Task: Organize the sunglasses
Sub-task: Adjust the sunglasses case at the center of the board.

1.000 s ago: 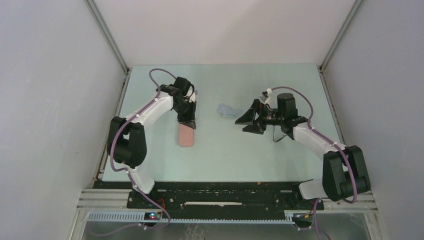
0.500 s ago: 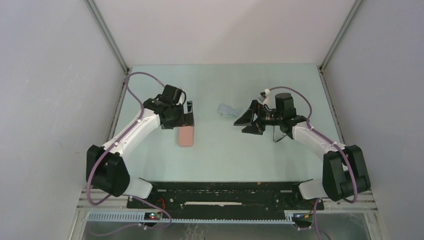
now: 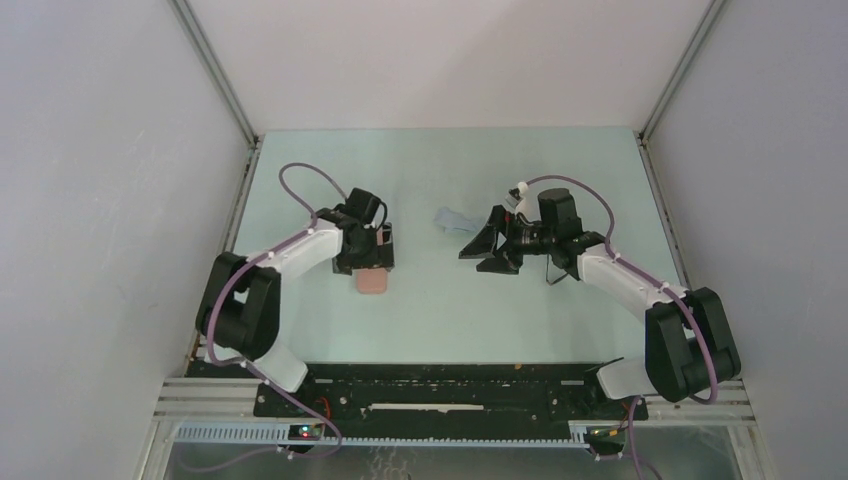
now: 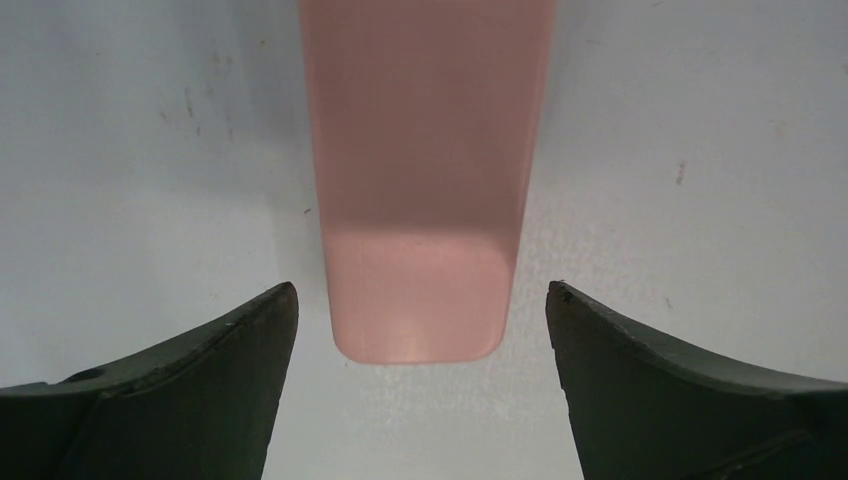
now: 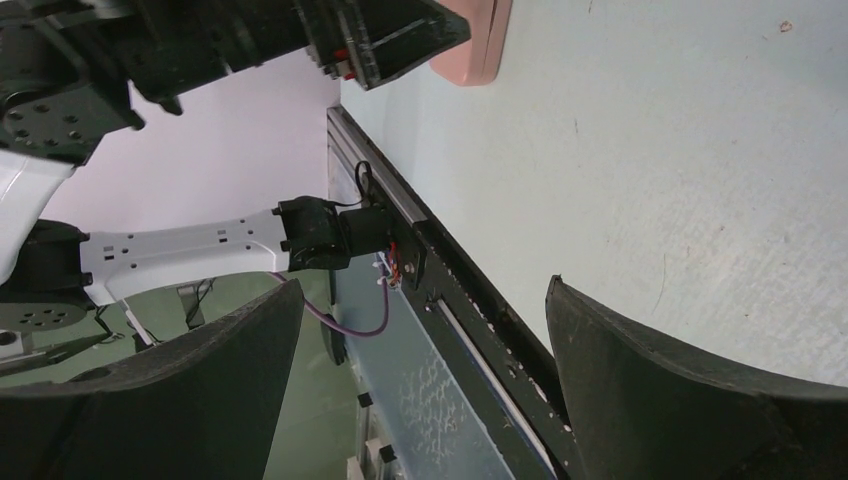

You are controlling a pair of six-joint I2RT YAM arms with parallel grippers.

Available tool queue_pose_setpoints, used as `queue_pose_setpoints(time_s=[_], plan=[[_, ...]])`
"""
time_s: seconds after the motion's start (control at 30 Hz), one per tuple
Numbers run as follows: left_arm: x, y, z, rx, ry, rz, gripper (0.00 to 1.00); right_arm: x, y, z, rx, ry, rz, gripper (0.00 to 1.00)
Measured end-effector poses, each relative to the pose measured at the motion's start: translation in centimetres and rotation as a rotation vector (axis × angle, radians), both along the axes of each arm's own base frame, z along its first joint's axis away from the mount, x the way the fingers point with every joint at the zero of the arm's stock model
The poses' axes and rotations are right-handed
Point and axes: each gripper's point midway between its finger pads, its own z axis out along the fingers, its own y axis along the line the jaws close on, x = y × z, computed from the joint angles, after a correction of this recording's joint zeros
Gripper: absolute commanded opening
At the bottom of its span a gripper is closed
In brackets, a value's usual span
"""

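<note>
Left gripper (image 4: 420, 298) wide, jaws flanking near end of pink case (image 4: 425, 170), not touching; likely lining up to grab. Right gripper (image 3: 482, 247) wide, empty, hovering beside cloth (image 3: 448, 218). Sunglasses (image 3: 553, 270): thin dark shape under right forearm, apparently.

From my top view, the left gripper (image 3: 376, 258) covers most of the pink case (image 3: 372, 284); only its near rounded end shows, left of centre. On the left wrist feed the case runs off the top edge, so I can't see its far end. On the right wrist feed only a corner of it shows at the top edge, and the left arm hides part of it. The grey-blue cloth (image 3: 448, 217) is partly behind the right gripper (image 3: 478, 256). The sunglasses (image 3: 553, 272), right of centre, are just thin dark lines, too small to tell if they are folded.
</note>
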Motion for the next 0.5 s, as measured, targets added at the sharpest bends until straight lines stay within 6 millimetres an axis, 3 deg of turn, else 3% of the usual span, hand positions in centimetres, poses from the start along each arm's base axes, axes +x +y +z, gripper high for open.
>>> queue_pose_setpoints(time_s=[0.2,0.4,0.5], plan=[[0.2,0.3,-2.8,0.046,0.053,0.01,0.86,0.0,0.0,0.0,-0.001,0.001,0.0,1.0],[0.7,0.1,-2.9,0.038,0.038,0.017,0.6,0.0,0.0,-0.1,-0.005,0.005,-0.003,1.0],[0.8,0.0,-2.9,0.036,0.037,0.015,0.57,0.0,0.0,-0.1,-0.005,0.006,-0.003,1.0]])
